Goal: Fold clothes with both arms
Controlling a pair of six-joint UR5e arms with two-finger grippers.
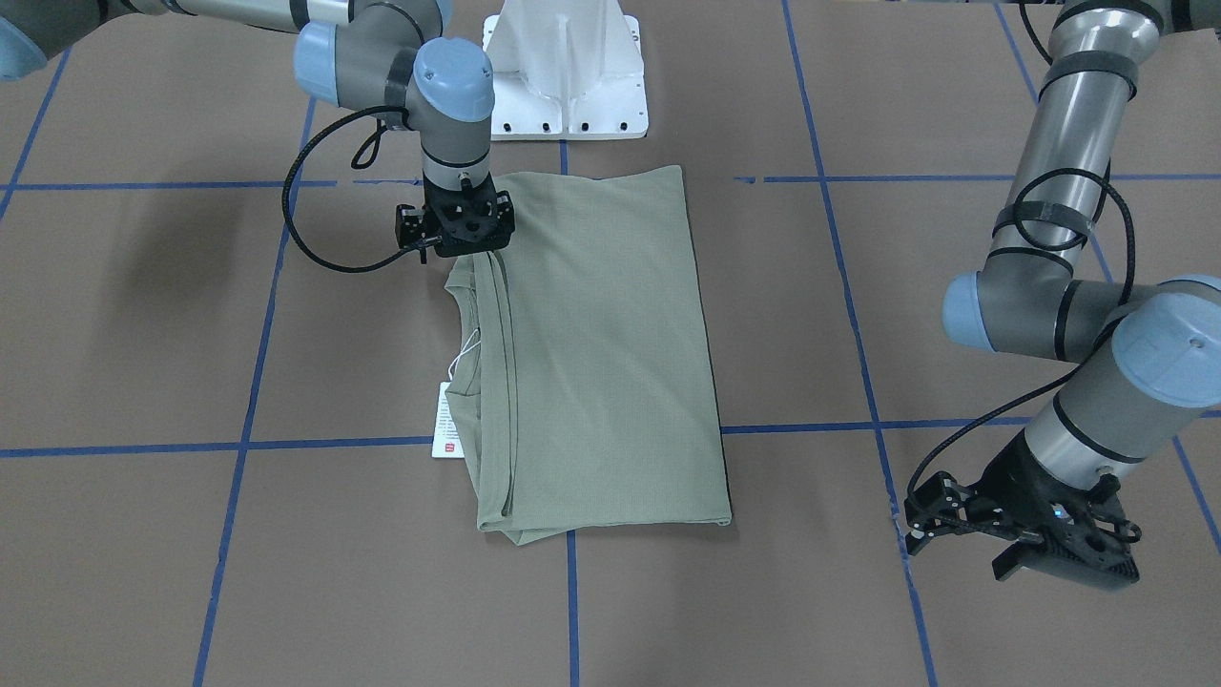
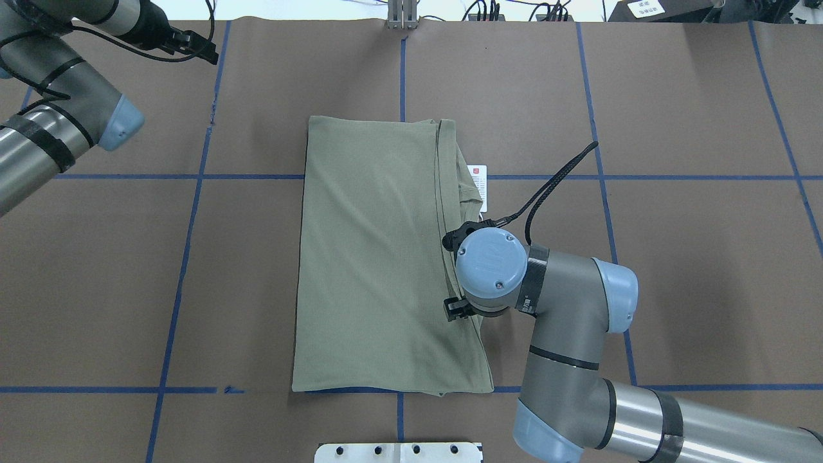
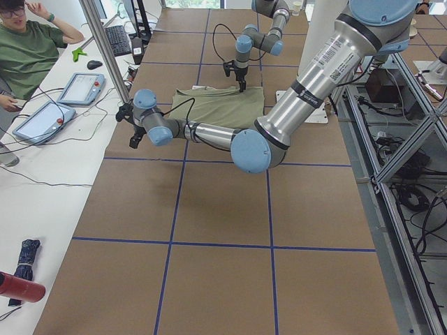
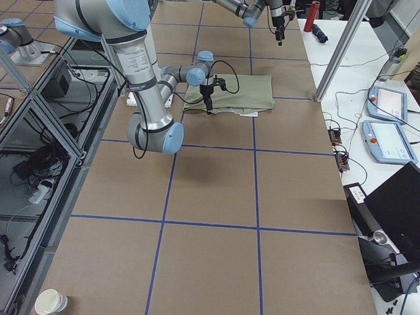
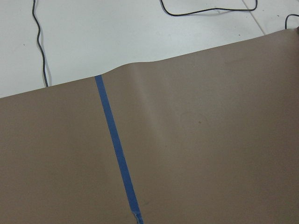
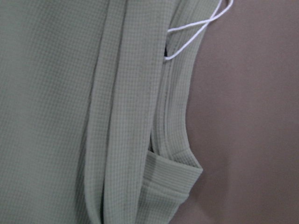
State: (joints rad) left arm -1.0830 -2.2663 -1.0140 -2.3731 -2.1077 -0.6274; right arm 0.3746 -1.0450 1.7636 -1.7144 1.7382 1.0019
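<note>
Shirt [image 1: 601,353] folded, hang tag [image 1: 446,420] alongside — right pincer [image 1: 463,234] over its edge, grip indiscernible

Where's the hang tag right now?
In the overhead view, the hang tag sticks out at the right edge of the shirt, by the neckline, lying on a blue tape line.

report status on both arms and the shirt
Right pincer at collar edge of shirt, left pincer off aside; left jaws open, right jaws unclear. Shirt folded flat, tag out. Nothing blocking.

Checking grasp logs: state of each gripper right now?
Left gripper: looks open, holding nothing, clear of the shirt.
Right gripper: down at the shirt's edge, fingers unclear; cannot tell if open or shut.
</note>
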